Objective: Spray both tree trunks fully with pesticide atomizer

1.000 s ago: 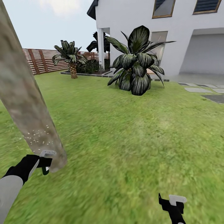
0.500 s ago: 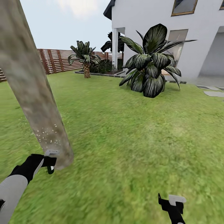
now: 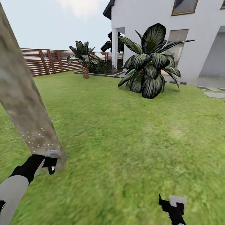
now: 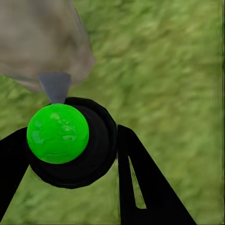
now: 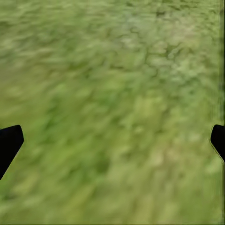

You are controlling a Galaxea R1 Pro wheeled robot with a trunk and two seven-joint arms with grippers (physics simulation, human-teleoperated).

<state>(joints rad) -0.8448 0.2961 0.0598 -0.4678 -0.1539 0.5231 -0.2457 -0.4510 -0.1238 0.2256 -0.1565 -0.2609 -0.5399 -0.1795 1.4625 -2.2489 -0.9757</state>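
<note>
A thick, pale grey-beige tree trunk (image 3: 23,103) leans up the left of the head view, with white specks (image 3: 37,140) low on its bark. My left gripper (image 3: 50,161) hangs right at the trunk's base, shut on the pesticide atomizer (image 4: 70,145). The atomizer is a dark round bottle with a bright green top (image 4: 57,133). Its grey nozzle (image 4: 55,86) points at the trunk (image 4: 40,42), close to the bark. Black fingers (image 4: 140,187) flank the bottle. My right gripper (image 3: 171,202) is low at the right over the grass, open, fingertips (image 5: 9,143) wide apart with nothing between them.
Green lawn (image 3: 125,134) stretches ahead. A big dark-leaved plant (image 3: 150,68) stands before the white house (image 3: 187,37). A short palm (image 3: 85,59) and a brown slatted fence (image 3: 47,61) lie at the back left. Grey stepping stones (image 3: 214,94) lie at the right.
The head camera has turned, so the house and plants sit further right than a second ago. The left gripper stays at the trunk's base with the atomizer. The right gripper has not moved.
</note>
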